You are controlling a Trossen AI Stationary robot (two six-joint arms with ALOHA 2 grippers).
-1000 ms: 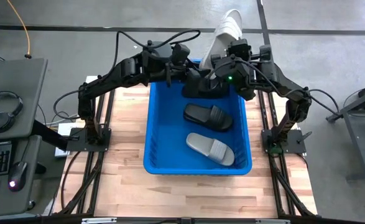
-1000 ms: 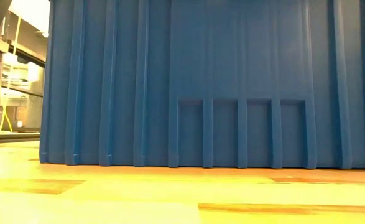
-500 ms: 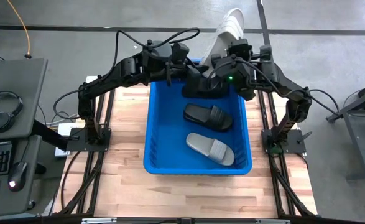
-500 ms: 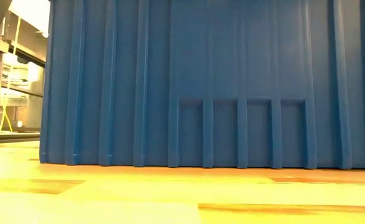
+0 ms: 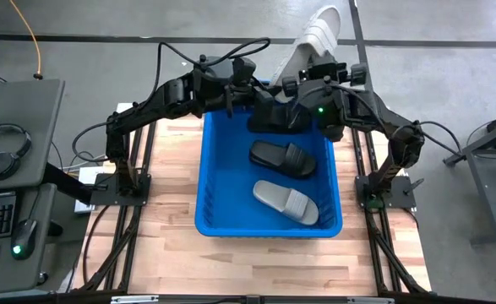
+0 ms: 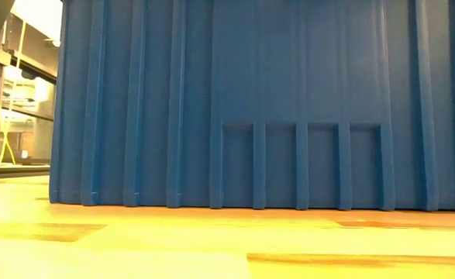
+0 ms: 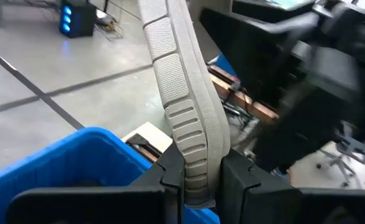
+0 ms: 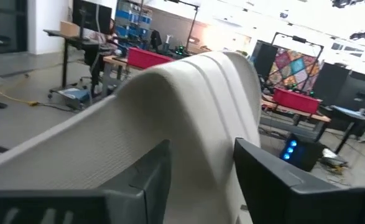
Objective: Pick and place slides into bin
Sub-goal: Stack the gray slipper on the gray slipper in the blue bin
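Both arms meet over the far rim of the blue bin [image 5: 207, 181], which sits on the wooden surface [image 5: 159, 245]. The left gripper [image 7: 194, 180] has its jaws pinching the edge of a white slide [image 7: 182, 106], which sticks up and out past the bin's far wall. The right gripper [image 8: 201, 165] is opening its jaws around the same white slide from the other side. Inside the bin lie a black slide [image 5: 282, 157] and a grey slide [image 5: 286, 202], just beside each other.
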